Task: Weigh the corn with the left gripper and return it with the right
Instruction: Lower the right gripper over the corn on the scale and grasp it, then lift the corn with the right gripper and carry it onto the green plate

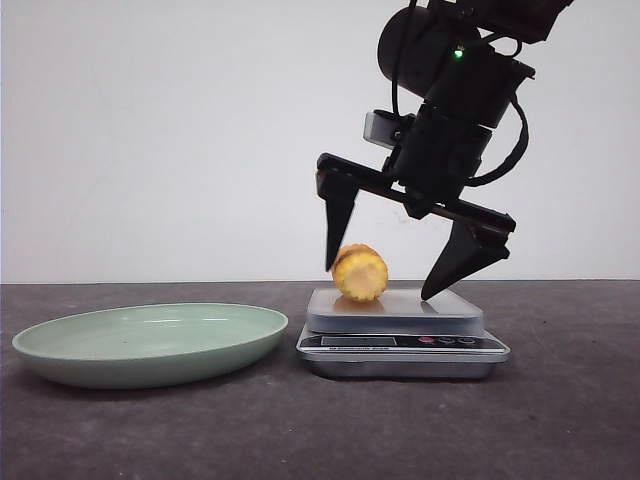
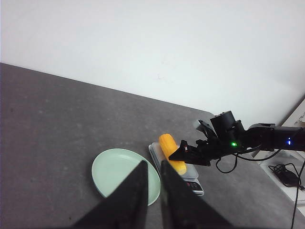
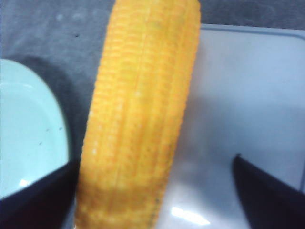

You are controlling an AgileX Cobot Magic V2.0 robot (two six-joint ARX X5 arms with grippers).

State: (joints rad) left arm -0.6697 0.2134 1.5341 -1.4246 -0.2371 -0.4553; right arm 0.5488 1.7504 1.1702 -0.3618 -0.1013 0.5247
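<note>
a long yellow-orange cob of corn (image 1: 360, 272) lies on its side on the grey platform of a flat silver kitchen scale (image 1: 400, 340), toward the platform's left edge, its paler cut end facing the front camera. the scale sits on a dark grey table (image 1: 320, 430), just right of a shallow pale green plate (image 1: 150, 343); whether the two rims touch cannot be told.

the black right gripper (image 1: 383, 282) hangs over the scale with its jaws spread wide and holding nothing. its left fingertip (image 1: 335, 250) sits just beside the corn's upper left flank, contact unclear, while the right fingertip (image 1: 450, 270) points down near the platform's right part, well apart from the cob. the right wrist view shows the corn (image 3: 138, 114) lengthwise between the two dark fingers, with bare platform (image 3: 238, 95) on one side and the plate's edge (image 3: 28, 129) on the other.

the left gripper (image 2: 151, 191) is raised well back from the scale, its two dark fingers nearly closed with only a thin gap between them and nothing in its grip. from there the corn (image 2: 170, 150) shows on the scale (image 2: 195, 183), with the plate (image 2: 119, 174) alongside and the right gripper's arm (image 2: 238, 140) reaching in.
</note>
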